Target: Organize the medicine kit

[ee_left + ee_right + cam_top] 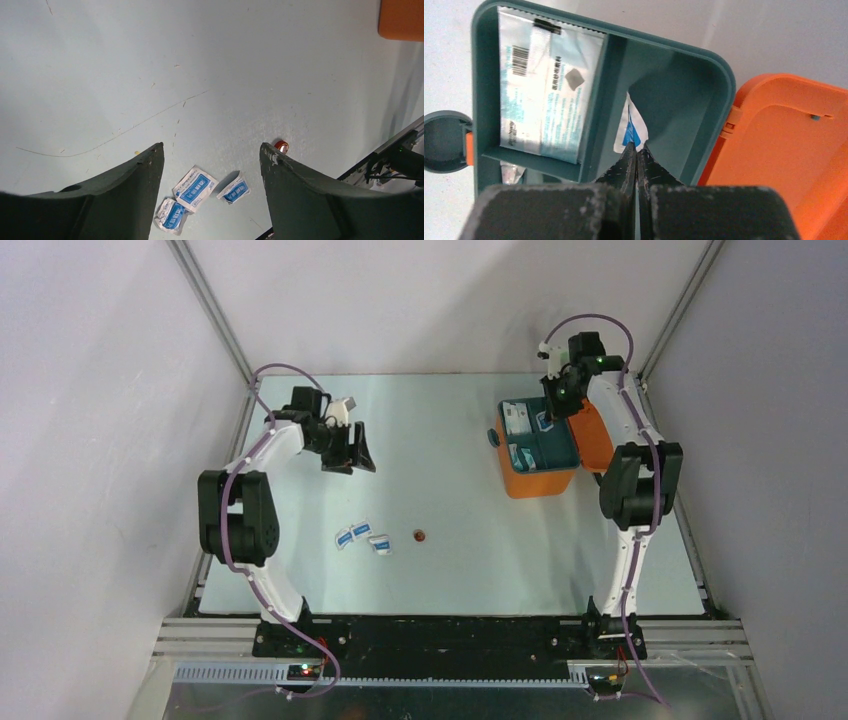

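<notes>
The medicine kit [540, 480] is an orange box at the back right, its lid [784, 145] swung open to the right. A teal divided tray [674, 85] sits in it, with a large white-and-blue packet [546, 85] in the left compartment. My right gripper [637, 150] hangs over the tray's right compartment, shut on a small white-and-blue sachet [633, 127]. My left gripper [211, 150] is open and holds nothing, raised above the table at the back left. Three small blue-and-white sachets [195, 188] [170, 215] [235, 190] lie on the table below it, toward the near middle.
A small red round object [419, 535] lies just right of the sachets [361, 531]. A grey round tab [444, 142] sticks out of the kit's left side. Grey walls close the table in on both sides and behind. The rail [450, 635] with the arm bases runs along the near edge.
</notes>
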{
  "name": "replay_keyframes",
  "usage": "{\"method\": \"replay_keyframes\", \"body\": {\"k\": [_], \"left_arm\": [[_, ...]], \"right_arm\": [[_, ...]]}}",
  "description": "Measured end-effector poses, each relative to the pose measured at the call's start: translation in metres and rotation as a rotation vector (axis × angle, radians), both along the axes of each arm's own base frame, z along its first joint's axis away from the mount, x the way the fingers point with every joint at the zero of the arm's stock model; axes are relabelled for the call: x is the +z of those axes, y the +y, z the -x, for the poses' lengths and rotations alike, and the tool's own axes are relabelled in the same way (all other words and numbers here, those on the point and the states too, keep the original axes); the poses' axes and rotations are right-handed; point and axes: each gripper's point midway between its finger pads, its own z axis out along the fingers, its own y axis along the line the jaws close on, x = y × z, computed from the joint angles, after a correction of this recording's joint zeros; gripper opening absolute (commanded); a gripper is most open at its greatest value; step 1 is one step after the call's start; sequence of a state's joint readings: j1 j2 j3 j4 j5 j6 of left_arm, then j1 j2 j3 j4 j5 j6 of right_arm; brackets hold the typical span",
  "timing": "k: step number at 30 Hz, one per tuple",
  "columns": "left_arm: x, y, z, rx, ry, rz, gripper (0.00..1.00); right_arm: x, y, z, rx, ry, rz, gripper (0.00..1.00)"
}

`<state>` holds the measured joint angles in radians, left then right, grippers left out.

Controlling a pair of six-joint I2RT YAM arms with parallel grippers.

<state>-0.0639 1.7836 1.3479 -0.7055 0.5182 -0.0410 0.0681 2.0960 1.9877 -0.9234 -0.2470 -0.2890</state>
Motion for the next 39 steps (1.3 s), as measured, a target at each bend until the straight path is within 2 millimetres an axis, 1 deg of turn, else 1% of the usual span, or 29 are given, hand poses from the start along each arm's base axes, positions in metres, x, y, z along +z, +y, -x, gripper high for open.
{"method": "replay_keyframes", "body": {"k": [1, 2, 3, 4, 6, 7, 8, 11, 13, 15, 18, 20, 22, 23, 26, 28, 29, 31, 32, 33, 35, 37, 39], "left_arm": [[-0.001, 0.0, 0.001, 0.0, 0.002, -0.002, 0.75], [-0.001, 0.0, 0.001, -0.001, 0.003, -0.004, 0.75], [-0.002, 0.0, 0.001, -0.002, 0.003, -0.008, 0.75], [-0.002, -0.001, 0.001, -0.004, 0.002, -0.012, 0.75], [-0.003, -0.002, 0.002, -0.013, -0.001, -0.018, 0.76], [-0.003, -0.003, 0.002, -0.017, -0.002, -0.021, 0.76], [-0.003, -0.005, 0.003, -0.025, -0.004, -0.023, 0.76], [-0.004, -0.006, 0.003, -0.034, -0.007, -0.033, 0.78], [-0.004, -0.005, 0.004, -0.038, -0.012, -0.05, 0.78], [-0.003, -0.002, 0.006, -0.043, -0.021, -0.07, 0.78], [-0.005, 0.005, 0.01, -0.047, -0.029, -0.108, 0.78], [-0.008, 0.009, 0.016, -0.065, -0.033, -0.134, 0.78], [-0.01, 0.013, 0.024, -0.096, -0.033, -0.156, 0.77], [-0.011, 0.015, 0.029, -0.122, -0.037, -0.168, 0.77], [-0.008, 0.02, 0.044, -0.201, -0.057, -0.195, 0.75], [-0.007, 0.024, 0.053, -0.245, -0.063, -0.208, 0.74], [-0.006, 0.025, 0.058, -0.26, -0.061, -0.211, 0.73], [-0.008, 0.028, 0.066, -0.265, -0.037, -0.204, 0.72], [-0.009, 0.03, 0.069, -0.255, -0.021, -0.192, 0.71], [-0.01, 0.032, 0.071, -0.242, -0.008, -0.183, 0.7], [-0.008, 0.037, 0.074, -0.187, 0.028, -0.131, 0.69], [-0.002, 0.04, 0.073, -0.098, 0.062, -0.053, 0.67], [-0.001, 0.045, 0.073, -0.041, 0.082, -0.015, 0.65]], "right_arm": [[-0.002, -0.001, -0.001, -0.004, 0.002, 0.004, 0.05], [-0.003, -0.003, -0.002, -0.008, 0.003, 0.006, 0.13], [-0.004, -0.005, -0.003, -0.012, 0.004, 0.007, 0.18], [-0.005, -0.006, -0.005, -0.02, 0.004, 0.011, 0.25], [-0.007, -0.01, -0.01, -0.035, 0.002, 0.019, 0.34], [-0.008, -0.011, -0.012, -0.041, -0.003, 0.023, 0.37], [-0.008, -0.012, -0.017, -0.049, -0.01, 0.03, 0.44], [-0.002, -0.014, -0.026, -0.068, -0.034, 0.033, 0.55], [0.009, -0.014, -0.033, -0.075, -0.066, 0.031, 0.58], [0.02, -0.013, -0.037, -0.079, -0.103, 0.032, 0.59], [0.033, -0.009, -0.035, -0.071, -0.129, 0.034, 0.6], [0.044, -0.002, -0.03, -0.046, -0.146, 0.027, 0.59], [0.057, 0.016, -0.021, 0.024, -0.163, 0.004, 0.58], [0.064, 0.029, -0.014, 0.07, -0.169, -0.014, 0.58], [0.083, 0.084, 0.01, 0.248, -0.188, -0.09, 0.58], [0.089, 0.131, 0.032, 0.389, -0.182, -0.151, 0.56], [0.089, 0.152, 0.044, 0.453, -0.171, -0.178, 0.56], [0.079, 0.191, 0.067, 0.572, -0.124, -0.222, 0.55], [0.074, 0.206, 0.076, 0.618, -0.103, -0.24, 0.55], [0.066, 0.224, 0.086, 0.672, -0.072, -0.261, 0.55], [0.047, 0.253, 0.102, 0.756, -0.007, -0.301, 0.55], [0.024, 0.273, 0.117, 0.819, 0.067, -0.336, 0.55], [0.002, 0.286, 0.129, 0.866, 0.134, -0.356, 0.55]]}}
